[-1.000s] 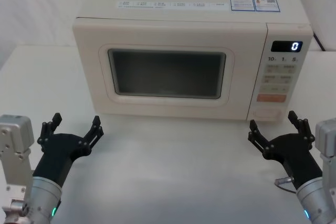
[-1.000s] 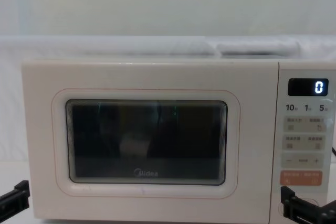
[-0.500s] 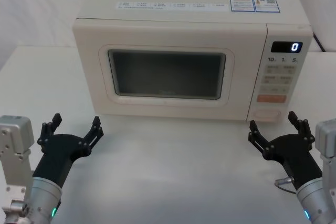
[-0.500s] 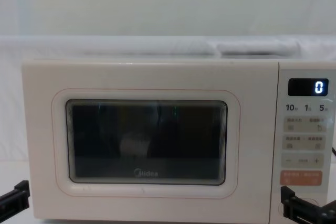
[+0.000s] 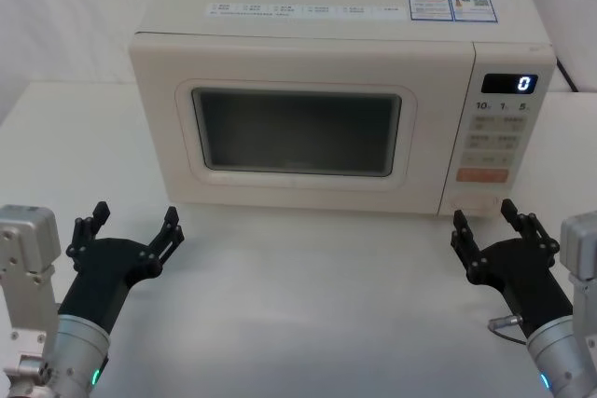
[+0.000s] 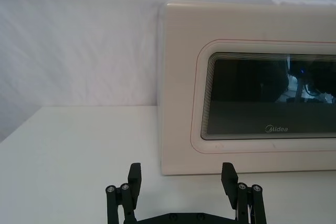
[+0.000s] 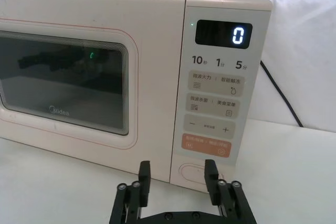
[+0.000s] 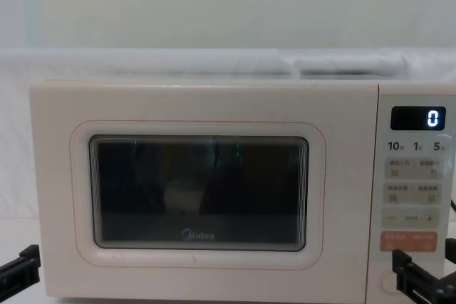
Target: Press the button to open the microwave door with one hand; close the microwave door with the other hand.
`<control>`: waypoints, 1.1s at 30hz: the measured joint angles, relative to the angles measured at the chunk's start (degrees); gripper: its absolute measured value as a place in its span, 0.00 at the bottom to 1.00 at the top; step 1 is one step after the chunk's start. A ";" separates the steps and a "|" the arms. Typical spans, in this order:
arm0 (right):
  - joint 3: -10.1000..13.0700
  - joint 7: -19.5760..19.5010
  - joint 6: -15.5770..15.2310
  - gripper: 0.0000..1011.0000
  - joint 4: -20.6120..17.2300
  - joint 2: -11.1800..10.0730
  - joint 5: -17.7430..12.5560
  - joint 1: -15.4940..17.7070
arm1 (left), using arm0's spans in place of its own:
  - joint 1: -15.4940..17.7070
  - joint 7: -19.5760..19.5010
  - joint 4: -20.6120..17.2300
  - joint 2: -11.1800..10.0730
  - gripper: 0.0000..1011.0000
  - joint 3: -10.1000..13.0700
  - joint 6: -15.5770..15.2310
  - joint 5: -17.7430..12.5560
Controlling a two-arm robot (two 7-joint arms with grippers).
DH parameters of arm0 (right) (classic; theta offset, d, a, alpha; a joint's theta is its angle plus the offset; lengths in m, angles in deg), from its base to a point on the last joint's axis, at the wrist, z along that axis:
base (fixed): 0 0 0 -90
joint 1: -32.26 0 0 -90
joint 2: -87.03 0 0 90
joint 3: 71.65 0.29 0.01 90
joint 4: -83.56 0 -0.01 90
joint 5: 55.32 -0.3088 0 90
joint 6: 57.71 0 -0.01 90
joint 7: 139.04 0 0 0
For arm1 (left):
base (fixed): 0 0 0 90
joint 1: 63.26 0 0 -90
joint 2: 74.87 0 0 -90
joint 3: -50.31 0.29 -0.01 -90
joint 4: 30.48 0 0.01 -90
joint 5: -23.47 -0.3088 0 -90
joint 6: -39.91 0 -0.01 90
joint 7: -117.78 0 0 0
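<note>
The microwave door (image 5: 298,128) is sitting shut, nothing done yet. The right gripper (image 5: 492,223), fingers spread, is hovering just before the button (image 7: 195,172); the left gripper (image 5: 131,223) is waiting open, well left of it.

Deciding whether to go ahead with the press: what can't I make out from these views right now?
- The button: right wrist view, partly covered by the right end effector; chest view, largely hidden by its fingers.
- Gap between that end effector and the panel: cannot tell.
- The microwave door glass: reflections hide the inside.
- Small beige key labels: head view, too small.
</note>
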 joint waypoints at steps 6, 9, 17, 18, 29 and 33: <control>0.00 0.00 0.00 0.50 0.00 0.00 0.00 0.00 | 0.00 0.00 0.00 0.00 0.99 0.00 0.00 0.00; 0.00 0.00 0.00 0.40 0.00 0.00 0.00 0.00 | 0.00 0.00 0.00 0.00 0.99 0.00 0.00 0.00; 0.00 0.00 0.00 0.17 0.00 0.00 0.00 0.00 | 0.00 0.00 0.00 0.00 0.99 0.00 0.00 0.00; 0.00 0.00 0.00 0.11 0.00 0.00 0.00 0.00 | 0.00 0.00 0.00 0.00 0.99 0.00 0.00 0.00; 0.00 0.00 0.00 0.00 0.00 0.00 0.00 0.00 | 0.00 0.00 0.00 0.00 0.99 0.00 0.00 0.00; 0.00 0.00 0.00 0.00 0.00 0.00 0.00 0.00 | 0.00 0.00 0.00 0.00 0.99 0.00 0.00 0.00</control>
